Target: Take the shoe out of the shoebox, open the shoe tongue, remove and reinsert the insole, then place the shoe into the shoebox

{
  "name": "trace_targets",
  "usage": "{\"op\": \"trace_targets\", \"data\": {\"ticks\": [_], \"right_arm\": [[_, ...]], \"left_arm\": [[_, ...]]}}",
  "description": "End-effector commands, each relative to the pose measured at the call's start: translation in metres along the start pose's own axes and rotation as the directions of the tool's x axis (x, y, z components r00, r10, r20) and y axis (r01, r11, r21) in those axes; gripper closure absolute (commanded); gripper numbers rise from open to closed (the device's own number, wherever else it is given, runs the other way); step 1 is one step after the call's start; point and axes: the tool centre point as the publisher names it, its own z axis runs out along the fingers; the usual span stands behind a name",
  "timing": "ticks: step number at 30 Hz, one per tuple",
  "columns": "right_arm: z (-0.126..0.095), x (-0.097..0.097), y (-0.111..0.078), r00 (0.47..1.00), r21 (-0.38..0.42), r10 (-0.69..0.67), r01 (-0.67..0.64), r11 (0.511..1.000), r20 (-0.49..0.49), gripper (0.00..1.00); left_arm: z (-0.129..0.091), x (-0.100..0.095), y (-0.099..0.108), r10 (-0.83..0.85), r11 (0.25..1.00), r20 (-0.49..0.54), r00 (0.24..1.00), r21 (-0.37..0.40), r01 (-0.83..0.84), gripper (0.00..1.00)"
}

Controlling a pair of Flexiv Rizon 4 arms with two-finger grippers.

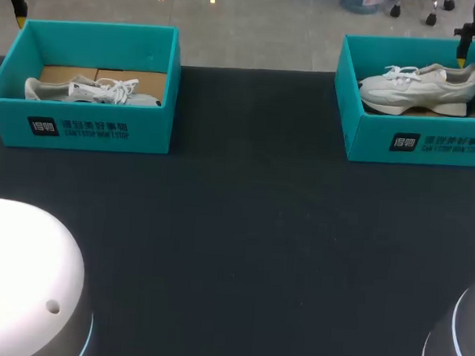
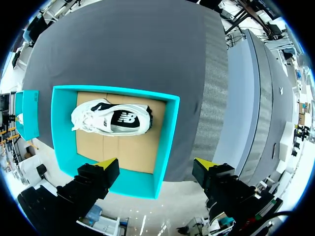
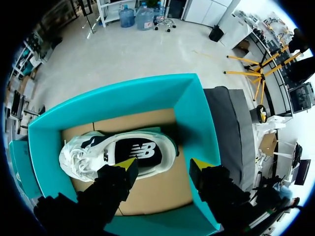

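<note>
Left hand [image 2: 156, 163] fingers apart, above left shoebox [image 2: 165, 142] rim; left shoe [image 2: 110, 118] inside. Right hand [image 3: 164, 165] apart, over right shoe [image 3: 118, 147] in right shoebox [image 3: 197, 123]

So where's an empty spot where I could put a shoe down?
The biggest bare patch is the dark table between the left shoebox and the right shoebox, and in front of both. Inside the left shoebox, bare cardboard lies beside the left shoe. The right shoebox is crowded: the right shoe, with my right fingers over it.
</note>
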Motion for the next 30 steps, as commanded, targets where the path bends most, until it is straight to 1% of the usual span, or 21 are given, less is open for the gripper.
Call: {"op": "trace_targets", "data": {"ticks": [1, 6, 8, 12, 17, 26, 27, 30], "right_arm": [[0.01, 0.001, 0.013, 1.0, 0.041, -0.005, 0.005, 0.999, 0.009, 0.31], [0.018, -0.001, 0.017, 1.0, 0.05, -0.004, 0.003, 0.999, 0.02, 0.3], [0.021, -0.002, 0.017, 1.0, 0.053, -0.001, 0.0, 0.999, 0.021, 0.34], [0.028, -0.004, 0.014, 0.999, 0.055, -0.004, 0.002, 0.998, 0.034, 0.36], [0.038, -0.006, 0.012, 0.999, 0.054, -0.005, 0.004, 0.999, 0.035, 0.41], [0.056, -0.007, 0.01, 0.999, 0.084, -0.024, 0.02, 0.996, 0.047, 0.42], [0.057, -0.007, 0.009, 0.999, 0.086, -0.025, 0.021, 0.996, 0.046, 0.4], [0.064, -0.006, 0.008, 0.999, 0.1, -0.029, 0.024, 0.995, 0.046, 0.4]], "left_arm": [[-0.001, 0.001, 0.0, 0.001, 1.0, -0.002, 1.0, 0.0, -0.001, 0.0], [-0.001, 0.001, 0.0, 0.001, 1.0, -0.002, 1.0, 0.0, -0.001, 0.0], [-0.001, 0.001, 0.0, 0.001, 1.0, -0.002, 1.0, 0.0, -0.001, 0.0], [-0.001, 0.001, 0.0, 0.001, 1.0, -0.002, 1.0, 0.0, -0.001, 0.0], [-0.001, 0.001, 0.0, 0.001, 1.0, -0.002, 1.0, 0.0, -0.001, 0.0], [-0.001, 0.001, 0.0, 0.001, 1.0, -0.002, 1.0, 0.0, -0.001, 0.0], [-0.001, 0.001, 0.0, 0.001, 1.0, -0.002, 1.0, 0.0, -0.001, 0.0], [-0.001, 0.001, 0.0, 0.001, 1.0, -0.002, 1.0, 0.0, -0.001, 0.0]]}}
